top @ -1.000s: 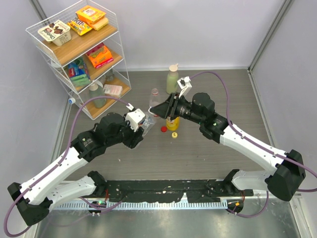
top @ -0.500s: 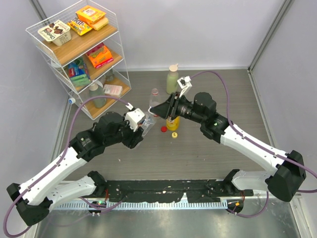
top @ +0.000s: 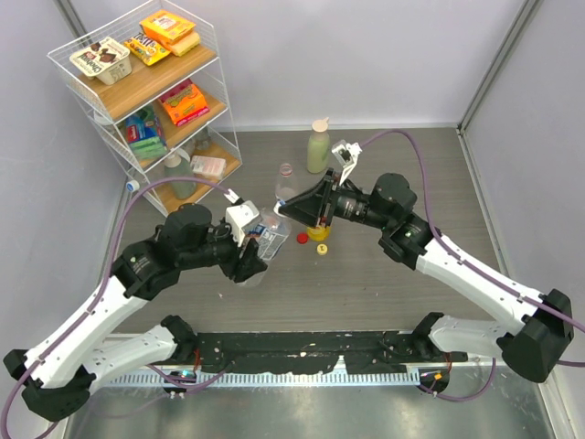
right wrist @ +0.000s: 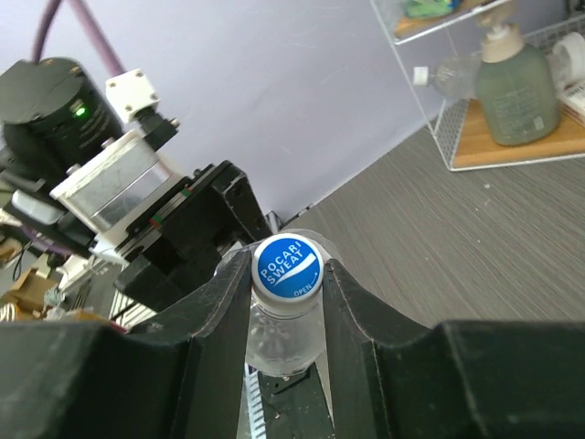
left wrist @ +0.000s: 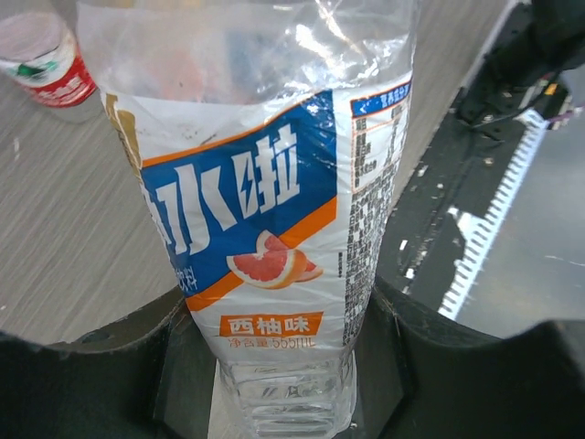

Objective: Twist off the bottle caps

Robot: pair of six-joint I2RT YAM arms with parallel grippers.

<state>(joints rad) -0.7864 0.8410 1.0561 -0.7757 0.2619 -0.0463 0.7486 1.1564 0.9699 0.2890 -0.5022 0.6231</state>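
My left gripper (left wrist: 283, 366) is shut on the lower body of a clear bottle (left wrist: 274, 183) with a blue and orange label, held tilted above the table (top: 271, 236). My right gripper (right wrist: 286, 274) is shut on that bottle's blue and white cap (right wrist: 286, 267), one finger on each side; in the top view the right gripper (top: 285, 208) meets the bottle's neck. A loose red cap (top: 303, 239) and a loose yellow cap (top: 322, 249) lie on the table beside a yellow bottle (top: 320, 232).
A clear bottle with a red label (top: 285, 178) and a pale green bottle with a beige cap (top: 318, 146) stand behind. A white wire rack (top: 146, 101) with snacks and a soap bottle (right wrist: 516, 82) fills the far left. A black strip (top: 302, 352) runs along the near edge.
The left arm has raised and tilted the bottle, pulling its base toward the near left. The right gripper has stayed closed on the cap while its arm shifted slightly right.
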